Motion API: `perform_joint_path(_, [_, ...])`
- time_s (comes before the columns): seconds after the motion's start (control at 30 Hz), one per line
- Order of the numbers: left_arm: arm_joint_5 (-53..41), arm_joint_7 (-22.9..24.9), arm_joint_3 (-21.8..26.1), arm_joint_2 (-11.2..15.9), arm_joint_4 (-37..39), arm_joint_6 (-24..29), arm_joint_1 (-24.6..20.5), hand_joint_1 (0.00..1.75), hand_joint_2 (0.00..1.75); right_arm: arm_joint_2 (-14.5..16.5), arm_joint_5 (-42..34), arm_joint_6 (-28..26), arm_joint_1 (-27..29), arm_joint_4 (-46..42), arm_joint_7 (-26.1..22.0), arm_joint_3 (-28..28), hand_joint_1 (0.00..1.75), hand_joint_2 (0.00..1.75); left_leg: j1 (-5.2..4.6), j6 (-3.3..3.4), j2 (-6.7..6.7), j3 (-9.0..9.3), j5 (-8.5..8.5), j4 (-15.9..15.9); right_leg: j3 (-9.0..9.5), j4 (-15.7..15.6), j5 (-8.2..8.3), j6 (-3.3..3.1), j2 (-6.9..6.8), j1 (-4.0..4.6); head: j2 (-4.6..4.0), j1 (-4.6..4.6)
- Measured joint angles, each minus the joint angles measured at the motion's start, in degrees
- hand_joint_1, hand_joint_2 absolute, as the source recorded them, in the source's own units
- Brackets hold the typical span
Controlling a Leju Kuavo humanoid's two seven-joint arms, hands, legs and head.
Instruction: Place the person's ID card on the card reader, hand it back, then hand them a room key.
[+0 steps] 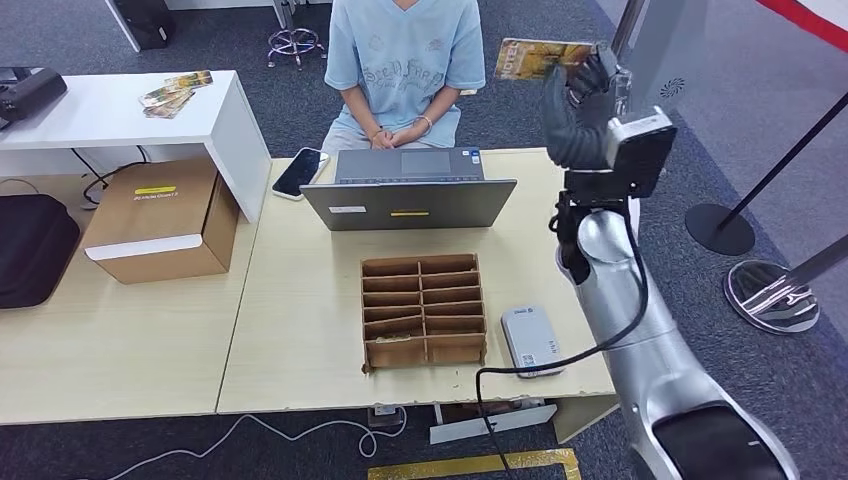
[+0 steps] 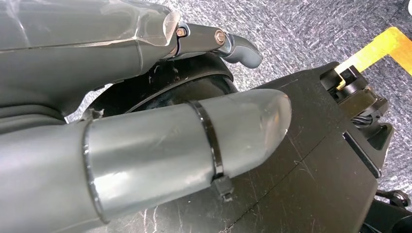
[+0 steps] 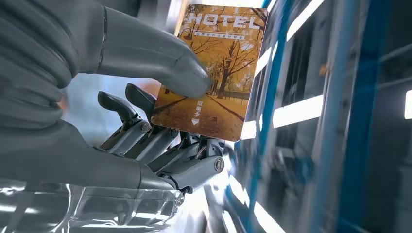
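The right hand (image 1: 580,105) pinches the hotel room key (image 3: 211,68) by its lower part, raised near the person (image 1: 400,60). The grip looks thin, so the key may slip before they take it. The left hand (image 2: 145,121) seems empty; I cannot tell more.

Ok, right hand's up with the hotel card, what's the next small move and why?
Probably ease the right hand toward the person and hold the room key within reach. The key is pinched high beside their shoulder, while their hands stay clasped in their lap.
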Motion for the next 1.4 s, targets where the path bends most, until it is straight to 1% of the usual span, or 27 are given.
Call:
perform_joint_path(0.03, [0.0,0.0,0.0,0.0,0.0,0.1,0.0,0.00,0.00,0.6,4.5,-3.8,-1.7,1.6,0.2,0.6,1.75,1.75,0.00,0.00,0.01,0.00,0.00,0.0,-0.01,0.0,0.00,0.00,0.01,0.00,0.00,-0.01])
perform_joint_path(0.07, [-0.1,0.0,0.0,0.0,0.0,0.2,0.0,0.00,0.00,1.0,8.2,-6.4,-3.3,3.3,0.6,1.2,1.75,1.75,0.00,0.00,0.03,0.00,0.00,0.0,-0.01,0.0,0.00,-0.01,0.03,0.00,0.00,-0.01])
perform_joint_path(0.17, [-0.4,0.1,-0.1,0.0,0.0,0.5,0.0,0.00,0.00,2.3,20.7,-12.8,-7.9,9.2,3.5,4.2,1.75,1.75,0.00,-0.01,0.02,0.00,0.00,0.0,-0.03,0.0,0.01,-0.01,0.03,0.02,0.00,0.00])
perform_joint_path(0.23, [-0.7,0.2,-0.3,-0.1,0.0,0.5,0.0,0.00,0.00,3.0,32.5,-17.7,-11.0,14.0,7.2,7.3,1.75,1.75,0.00,-0.02,0.01,0.00,0.01,0.0,-0.03,0.0,0.00,-0.01,0.02,0.03,0.00,-0.01])
perform_joint_path(0.3, [-1.0,0.2,-0.6,-0.1,0.0,0.5,0.0,0.00,0.00,3.5,47.1,-21.9,-14.1,18.8,12.9,11.1,1.75,1.75,0.00,-0.03,0.01,0.00,0.01,0.0,-0.04,0.0,0.01,-0.01,0.02,0.04,0.00,-0.02])
perform_joint_path(0.37, [-1.2,0.2,-0.9,-0.1,0.0,0.5,0.0,0.00,0.00,3.7,62.6,-23.5,-17.0,23.1,18.9,15.2,1.75,1.75,0.01,-0.03,0.00,0.00,0.02,0.0,-0.04,0.0,0.01,-0.01,0.02,0.04,0.00,-0.01])
perform_joint_path(0.4, [-1.2,0.1,-0.9,-0.1,0.0,0.5,0.0,0.00,0.00,3.9,68.7,-23.4,-18.2,25.0,20.9,17.0,1.75,1.75,0.01,-0.03,-0.01,0.00,0.02,0.0,-0.04,0.0,0.01,-0.01,0.01,0.04,0.00,-0.01])
perform_joint_path(0.43, [-1.2,0.1,-1.0,-0.1,0.0,0.5,0.0,0.00,0.00,4.3,73.3,-23.2,-19.3,27.0,22.2,18.5,1.75,1.75,0.02,-0.04,-0.03,-0.01,0.03,0.0,-0.04,0.0,0.01,-0.01,0.00,0.04,0.00,0.00])
perform_joint_path(0.47, [-1.2,0.1,-1.0,-0.1,0.0,0.5,0.0,0.00,0.00,4.8,76.1,-22.7,-20.3,29.0,22.9,19.8,1.75,1.75,0.04,-0.05,-0.04,-0.01,0.03,0.0,-0.04,0.0,0.01,-0.01,-0.01,0.04,0.00,0.00])
perform_joint_path(0.5, [-1.2,0.1,-1.0,-0.1,0.0,0.5,0.0,0.00,0.00,5.5,77.7,-21.9,-21.2,30.9,23.5,20.9,1.75,1.75,0.05,-0.05,-0.04,-0.02,0.04,0.0,-0.04,0.0,0.01,-0.01,-0.01,0.04,0.00,0.00])
perform_joint_path(0.57, [-1.1,0.1,-1.0,-0.1,0.0,0.5,0.0,0.00,0.00,6.9,78.9,-17.7,-23.0,34.7,24.2,22.5,1.75,1.75,0.06,-0.06,-0.03,-0.02,0.04,0.0,-0.05,0.0,0.01,-0.01,0.00,0.03,0.00,0.00])
perform_joint_path(0.63, [-0.9,0.1,-1.0,-0.1,0.0,0.5,0.0,0.00,0.00,8.4,77.5,-11.7,-24.2,37.7,24.6,22.9,1.75,1.75,0.06,-0.06,-0.03,-0.02,0.04,0.0,-0.05,0.0,0.01,-0.01,0.00,0.03,0.00,0.00])
perform_joint_path(0.7, [-0.7,0.1,-1.0,-0.1,0.0,0.5,0.0,0.00,0.00,9.5,75.3,-7.6,-24.9,39.8,24.9,22.7,1.75,1.75,0.06,-0.06,-0.05,-0.03,0.04,0.0,-0.06,0.0,0.01,-0.01,-0.02,0.03,0.00,0.00])
perform_joint_path(0.8, [-0.5,0.4,-1.0,-0.1,0.0,0.5,0.0,0.00,0.00,10.5,73.9,-4.7,-25.6,42.2,25.7,22.2,1.75,1.75,0.05,-0.06,-0.03,-0.03,0.04,0.0,-0.06,0.0,0.01,-0.01,-0.01,0.03,0.00,0.00])
perform_joint_path(0.93, [-0.5,1.2,-1.0,-0.1,0.0,0.5,-0.1,0.00,0.00,10.8,73.4,-0.4,-26.5,44.7,27.7,21.1,1.75,1.75,0.05,-0.06,-0.03,-0.04,0.04,0.0,-0.06,0.0,0.01,-0.01,-0.01,0.03,0.00,0.00])
perform_joint_path(1.07, [-0.8,1.3,-1.1,-0.1,0.0,0.5,-0.1,0.00,0.00,10.8,72.1,1.8,-27.2,46.5,29.7,19.5,1.75,1.75,0.05,-0.06,0.01,-0.03,0.04,0.0,-0.07,0.0,0.03,0.00,0.02,0.03,0.00,0.00])
perform_joint_path(1.17, [-0.9,1.7,-1.3,-0.1,0.0,0.5,-0.1,0.00,0.00,10.8,70.8,1.8,-27.5,47.1,30.0,17.8,1.75,1.75,0.05,-0.06,0.02,-0.02,0.04,0.0,-0.08,0.0,0.03,-0.01,0.02,0.03,0.00,0.00])
perform_joint_path(1.4, [-1.0,2.0,-1.5,-0.1,0.0,0.5,-0.1,0.00,0.00,10.5,70.8,2.3,-28.4,48.3,31.7,15.2,1.75,1.75,0.06,-0.06,0.04,-0.02,0.04,0.0,-0.09,0.0,0.04,-0.02,0.05,0.03,0.00,0.00])
